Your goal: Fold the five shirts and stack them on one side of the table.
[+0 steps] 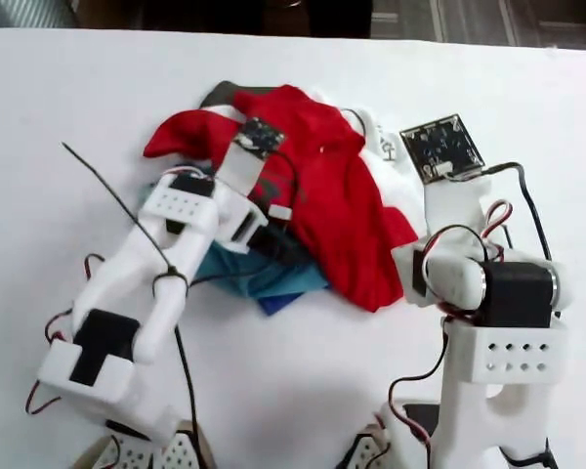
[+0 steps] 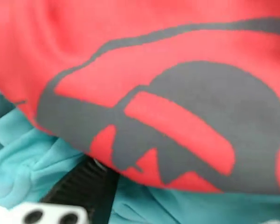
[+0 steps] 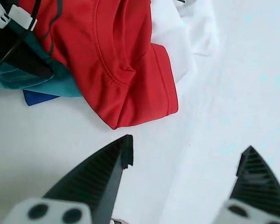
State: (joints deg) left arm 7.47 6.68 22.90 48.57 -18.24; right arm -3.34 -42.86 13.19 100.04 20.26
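The five shirts lie heaped in one pile, none folded yet; the red shirt (image 1: 332,195) is on top, the teal shirt (image 1: 249,274) and the blue shirt (image 1: 278,301) poke out from under its near edge, the white shirt (image 1: 381,137) shows from beneath its right side, and a dark shirt (image 1: 220,93) peeks out behind it. The left arm (image 1: 166,264) is pushed in where the red shirt overlaps the teal one; its tip is buried in cloth, so I cannot tell whether it is clenched or released. The right arm's fingers (image 3: 98,177) are spread wide and hold nothing; they hang over bare table (image 1: 78,98) just beside the red shirt's hem.

The step looks to be freeing the top shirt. To do it well, the right fingers should pinch only the red hem at its corner, clear of the white cloth beside it; lift before pulling, so the lower shirts are not dragged; draw the red shirt away from the pile onto bare table and spread it flat before any fold; the left arm would best pin the teal shirt or take the opposite edge of the red.
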